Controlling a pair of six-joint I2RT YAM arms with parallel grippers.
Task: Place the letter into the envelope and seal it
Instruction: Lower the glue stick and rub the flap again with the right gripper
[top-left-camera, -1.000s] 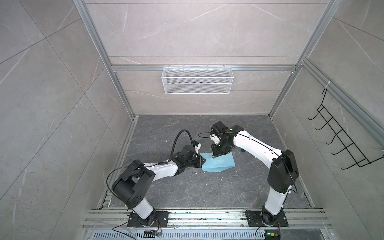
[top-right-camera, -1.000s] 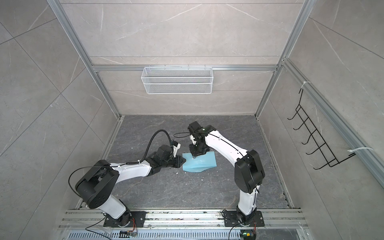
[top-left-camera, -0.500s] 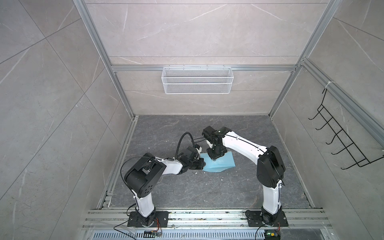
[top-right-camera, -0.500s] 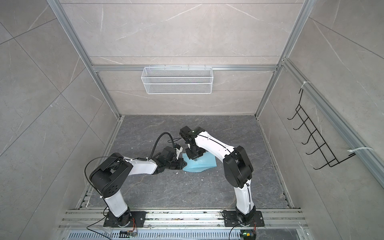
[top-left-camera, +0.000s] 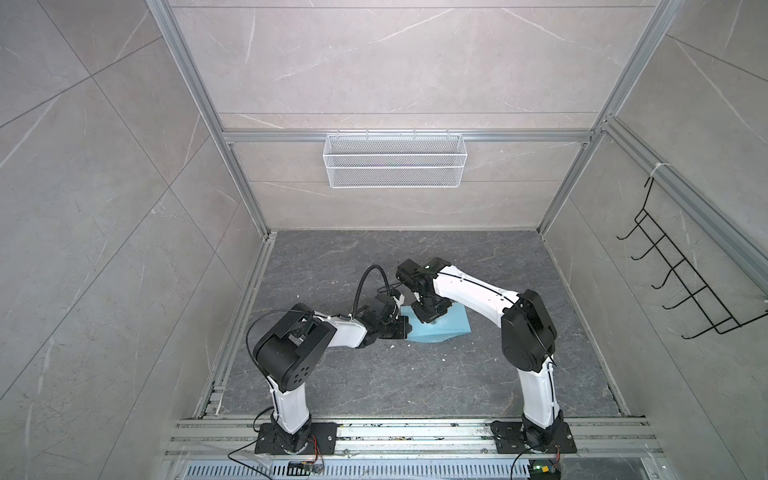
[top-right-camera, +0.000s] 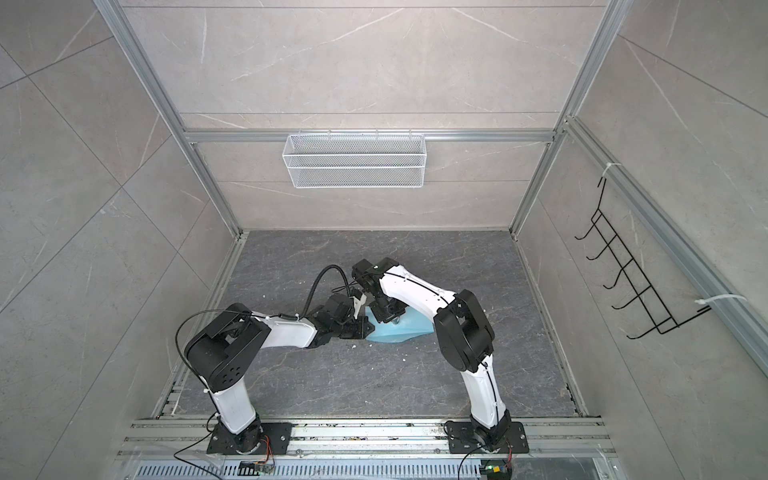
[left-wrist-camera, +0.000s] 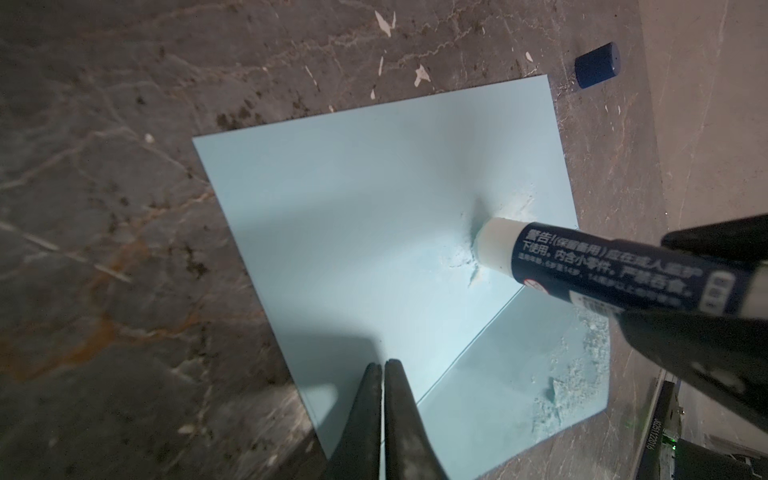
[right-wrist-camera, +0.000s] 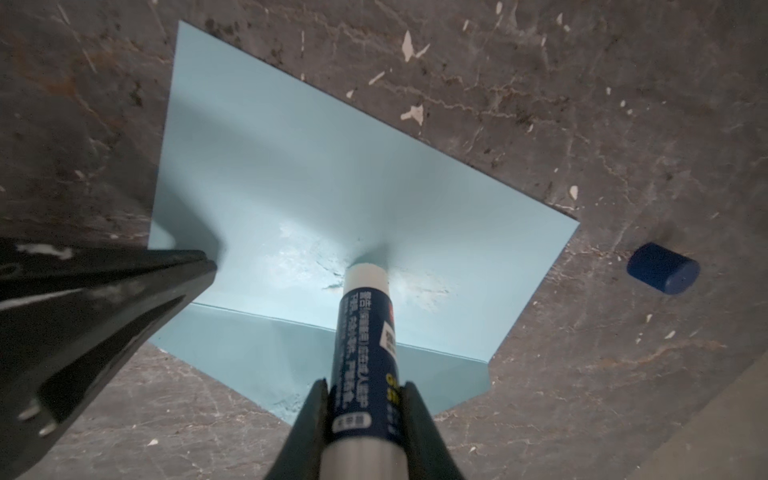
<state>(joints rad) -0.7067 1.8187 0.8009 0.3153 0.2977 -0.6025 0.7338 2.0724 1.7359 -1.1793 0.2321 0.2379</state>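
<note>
Envelope (top-left-camera: 441, 329) lies flat on the floor (top-left-camera: 374, 395) between our two arms, with its long axis running from one arm toward the other. Its flap (right-wrist-camera: 332, 365) is open and points toward our bases in both top views. We see no letter anywhere, so we judge it is already inside, though nothing shows through the blue paper.

Our right gripper (right-wrist-camera: 365, 386) is clamped on a glue stick (right-wrist-camera: 365, 328). The stick's white tip presses the envelope's body just beyond the fold line, on the side away from the flap. Glue is smeared around the tip, and there are rough patches on the flap too. The cap (right-wrist-camera: 663, 268) lies on the floor off the envelope's right end, near it but apart.

Our left gripper (left-wrist-camera: 383, 368) has its jaws together with nothing between them. Its tips sit at the envelope's left end, close to the fold line. We cannot tell whether they press the paper.

As we read it, the coming move turns on that long fold. The flap must swing about it, away from our bases, onto the glued patch. The stick stands in that path and would have to lift clear first. The left gripper is the free one, beside the fold's left end.
</note>
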